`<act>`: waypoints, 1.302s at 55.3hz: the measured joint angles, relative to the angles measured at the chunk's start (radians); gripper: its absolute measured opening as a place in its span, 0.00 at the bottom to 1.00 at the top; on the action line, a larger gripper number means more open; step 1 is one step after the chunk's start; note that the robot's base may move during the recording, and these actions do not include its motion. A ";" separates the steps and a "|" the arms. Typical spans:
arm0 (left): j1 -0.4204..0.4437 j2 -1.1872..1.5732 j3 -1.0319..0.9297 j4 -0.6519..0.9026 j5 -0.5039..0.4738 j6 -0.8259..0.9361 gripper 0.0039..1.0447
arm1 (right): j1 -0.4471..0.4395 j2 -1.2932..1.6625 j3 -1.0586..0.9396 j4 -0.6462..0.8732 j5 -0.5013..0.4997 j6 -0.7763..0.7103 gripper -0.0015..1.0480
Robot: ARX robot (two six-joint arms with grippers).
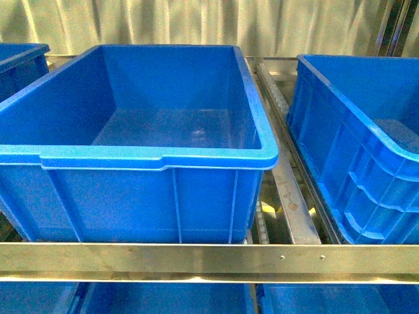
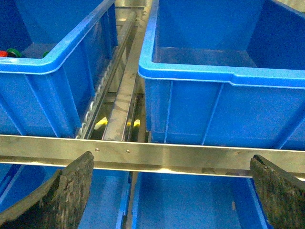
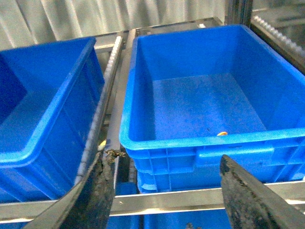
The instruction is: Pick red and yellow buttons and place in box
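A red cap (image 2: 3, 53) of a button peeks over the rim of the left blue bin (image 2: 57, 62) in the left wrist view, with green caps (image 2: 13, 51) beside it. In the right wrist view a small yellow thing (image 3: 222, 134), perhaps a yellow button, lies on the floor of the right blue bin (image 3: 190, 143) near its front wall. The large blue box (image 1: 157, 160) in the middle shows a bare floor. My left gripper (image 2: 171, 191) is open in front of the rack rail. My right gripper (image 3: 164, 191) is open before the right bin. Neither holds anything.
A steel rail (image 1: 209, 258) runs across in front of the bins. Roller tracks (image 2: 119, 95) lie between the bins. More blue bins (image 2: 190, 205) sit on the shelf below. A pale curtain (image 1: 196, 23) hangs behind the rack.
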State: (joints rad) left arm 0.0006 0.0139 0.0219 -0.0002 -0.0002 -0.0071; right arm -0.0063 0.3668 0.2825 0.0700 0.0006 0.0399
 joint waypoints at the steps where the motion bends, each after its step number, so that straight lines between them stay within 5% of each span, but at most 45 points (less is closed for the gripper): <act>1: 0.000 0.000 0.000 0.000 0.000 0.000 0.93 | 0.000 -0.006 -0.011 0.003 0.000 -0.006 0.31; 11: 0.000 0.000 0.000 0.000 0.000 0.000 0.93 | 0.003 -0.064 -0.084 0.026 0.000 -0.031 0.03; 62: 0.000 0.000 0.000 0.000 0.000 0.000 0.93 | 0.006 -0.320 -0.234 -0.076 0.000 -0.034 0.04; 72: 0.000 0.000 0.000 0.000 0.000 0.000 0.93 | 0.006 -0.323 -0.241 -0.076 0.000 -0.035 0.29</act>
State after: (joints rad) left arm 0.0006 0.0139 0.0219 -0.0002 -0.0002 -0.0071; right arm -0.0006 0.0437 0.0414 -0.0063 0.0006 0.0048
